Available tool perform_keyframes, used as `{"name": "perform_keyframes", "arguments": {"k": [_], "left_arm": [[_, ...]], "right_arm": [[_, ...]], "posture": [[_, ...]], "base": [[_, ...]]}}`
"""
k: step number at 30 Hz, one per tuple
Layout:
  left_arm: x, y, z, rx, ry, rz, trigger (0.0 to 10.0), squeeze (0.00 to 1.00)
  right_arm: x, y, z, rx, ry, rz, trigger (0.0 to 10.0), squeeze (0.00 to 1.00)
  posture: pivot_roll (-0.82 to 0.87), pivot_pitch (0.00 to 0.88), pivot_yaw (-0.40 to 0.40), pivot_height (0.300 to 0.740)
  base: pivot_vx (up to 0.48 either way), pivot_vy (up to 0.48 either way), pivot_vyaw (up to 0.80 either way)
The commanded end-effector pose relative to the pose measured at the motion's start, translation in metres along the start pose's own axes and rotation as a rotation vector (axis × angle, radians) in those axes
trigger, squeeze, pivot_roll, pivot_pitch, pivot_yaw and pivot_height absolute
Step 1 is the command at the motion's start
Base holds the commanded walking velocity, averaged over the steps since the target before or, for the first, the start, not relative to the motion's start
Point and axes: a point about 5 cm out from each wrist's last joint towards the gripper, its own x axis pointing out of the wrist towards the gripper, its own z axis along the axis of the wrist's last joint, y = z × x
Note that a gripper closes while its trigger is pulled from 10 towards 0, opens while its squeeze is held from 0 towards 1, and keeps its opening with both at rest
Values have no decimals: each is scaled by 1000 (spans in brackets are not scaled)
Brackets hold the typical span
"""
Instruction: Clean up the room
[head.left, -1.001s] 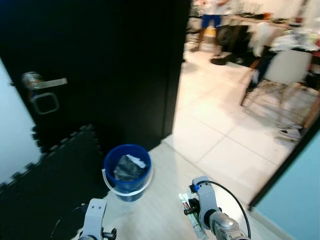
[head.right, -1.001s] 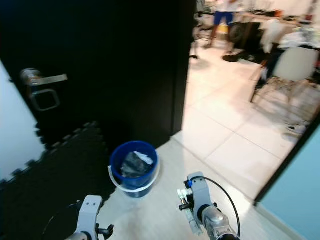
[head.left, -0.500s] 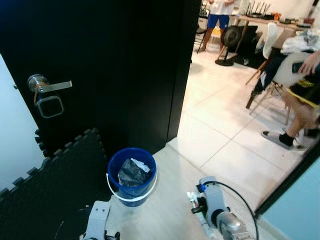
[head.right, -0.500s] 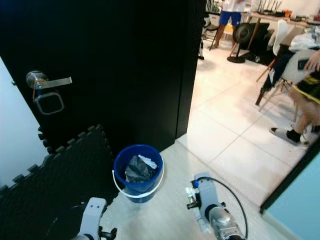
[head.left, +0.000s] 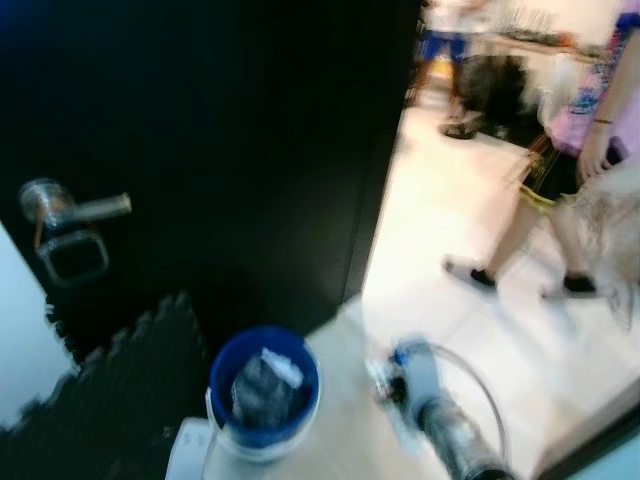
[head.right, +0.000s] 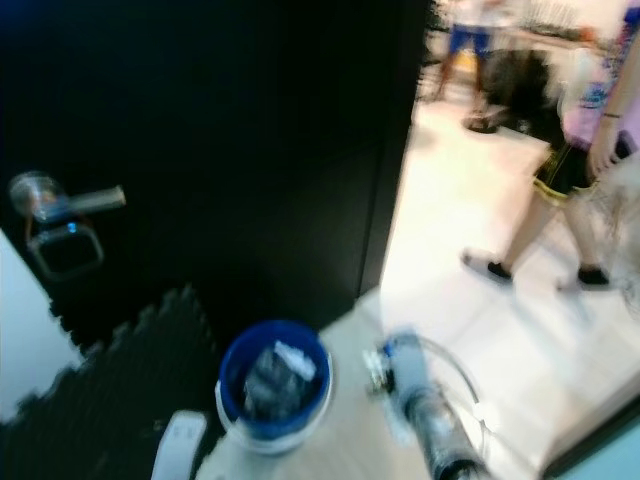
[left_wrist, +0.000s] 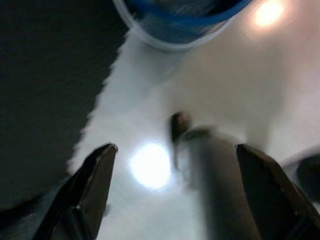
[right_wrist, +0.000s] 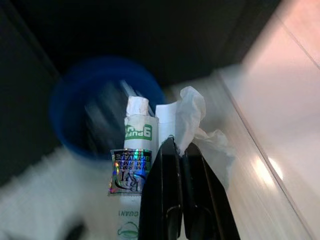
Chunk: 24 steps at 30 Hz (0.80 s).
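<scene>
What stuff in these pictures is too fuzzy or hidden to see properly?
- Round blue plastic bucket: eye views are motion-blurred, so the grey and white rubbish inside cannot be identified.
- White printed tubes with a crumpled tissue in the right gripper: their small lettering is blurred, and the black fingers cover part of them.
- Person walking on the white tiles: blurred, cut off by the picture's top edge.
- Left gripper: a blurred grey shape lies between its fingers, unidentifiable.

The pale floor (head.left: 340, 440) carries a blue bucket (head.left: 263, 395) with crumpled rubbish inside, standing just in front of the black door. A black foam mat (head.left: 120, 400) with a toothed edge lies on the floor beside the bucket. Beyond the doorway the floor is light tile (head.left: 450, 330), where a person's shoes (head.left: 470, 275) stand
</scene>
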Motion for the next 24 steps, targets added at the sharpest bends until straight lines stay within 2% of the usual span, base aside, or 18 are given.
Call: {"name": "perform_keyframes", "arguments": {"k": [1, 5, 12, 16, 17, 18, 21, 24], "left_arm": [[1, -4, 2, 12, -1, -10, 10000, 0], [1, -4, 2, 13, 0, -9, 10000, 0], [1, -4, 2, 17, 0, 2, 10000, 0], [1, -3, 1, 47, 21, 20, 10000, 0], [1, -3, -1, 43, 30, 6, 10000, 0], [1, -3, -1, 43, 30, 6, 10000, 0], [0, -5, -4, 47, 41, -18, 10000, 0], [0, -5, -5, 43, 43, -20, 10000, 0]], "right_arm": [[-7, -8, -14, -6, 51, -10, 10000, 0], [-5, -3, -11, -88, 63, 33, 10000, 0], [-1, -1, -5, -161, 67, 64, 10000, 0], [-1, -1, -4, -216, 89, 77, 10000, 0], [0, -2, -5, -258, 123, 77, 10000, 0], [0, -2, -5, -258, 123, 77, 10000, 0], [-1, -10, -9, -301, 220, 42, 10000, 0], [-1, -12, -11, -318, 253, 42, 10000, 0]], "posture": [[74, 0, -41, 736], [74, 0, -41, 736], [77, 0, -45, 736], [87, 0, -52, 736], [87, 0, -52, 736], [87, 0, -52, 736], [93, 0, -59, 736], [94, 0, -62, 736]], "base": [[480, 0, 800], [480, 0, 800], [422, 0, 800], [0, 0, 683], [0, 0, 0], [0, 0, 0], [0, -480, 0], [0, -463, 0]]}}
